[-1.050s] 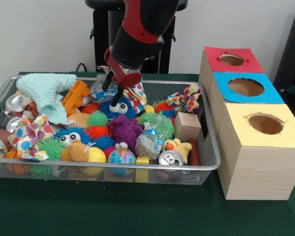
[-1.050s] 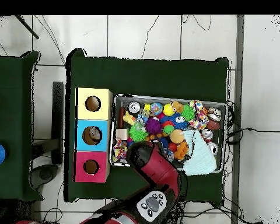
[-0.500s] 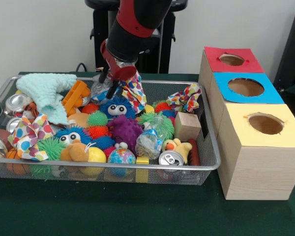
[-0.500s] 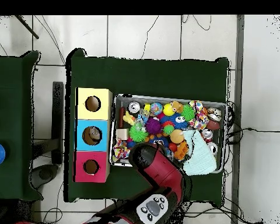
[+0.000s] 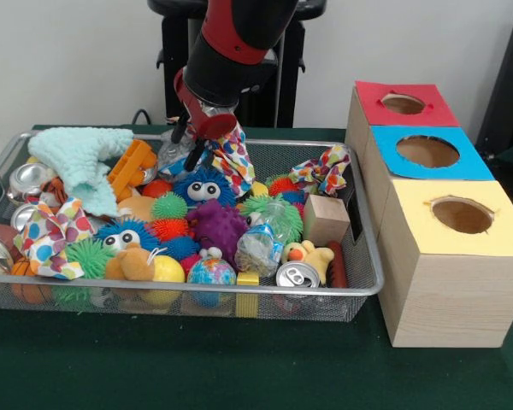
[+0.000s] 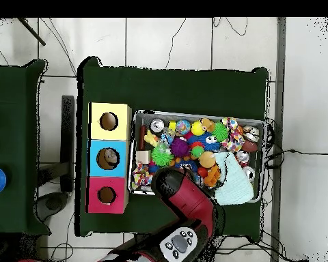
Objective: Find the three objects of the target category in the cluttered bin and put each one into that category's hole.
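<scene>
Lifting a polka-dot cloth in my closed pincer above the bin, frame centre; no delivery confirmed, boxes waiting right.

You had open air above the bin and over the three box holes, but toys packed most of the bin, leaving some bare mesh at the back right.

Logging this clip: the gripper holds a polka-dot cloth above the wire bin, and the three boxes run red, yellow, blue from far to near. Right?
Not quite. The front view shows blue-topped box between red-topped box and yellow-topped box, nearest. The gripper does hold the multicoloured polka-dot cloth above the wire mesh bin.
</scene>
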`<move>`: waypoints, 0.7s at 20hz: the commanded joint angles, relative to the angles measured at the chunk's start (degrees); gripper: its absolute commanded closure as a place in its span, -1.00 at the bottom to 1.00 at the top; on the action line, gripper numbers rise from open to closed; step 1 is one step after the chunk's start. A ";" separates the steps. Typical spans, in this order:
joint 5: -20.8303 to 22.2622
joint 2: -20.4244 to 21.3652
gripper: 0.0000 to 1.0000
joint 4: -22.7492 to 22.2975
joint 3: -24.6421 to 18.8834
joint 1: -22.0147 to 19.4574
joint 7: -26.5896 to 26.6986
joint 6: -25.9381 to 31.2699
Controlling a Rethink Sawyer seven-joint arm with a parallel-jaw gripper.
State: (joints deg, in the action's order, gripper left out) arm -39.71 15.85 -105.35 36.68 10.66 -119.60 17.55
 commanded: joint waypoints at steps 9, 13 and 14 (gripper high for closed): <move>-2.56 0.79 -1.00 -3.18 -14.31 -6.61 -12.42 -6.89; -1.33 1.53 -1.00 -4.46 -19.83 -10.90 -12.50 -13.29; -0.98 1.58 -1.00 -4.55 -20.32 -11.32 -12.73 -13.96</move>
State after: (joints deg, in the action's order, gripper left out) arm -39.72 17.18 -106.45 31.03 4.53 -119.60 12.27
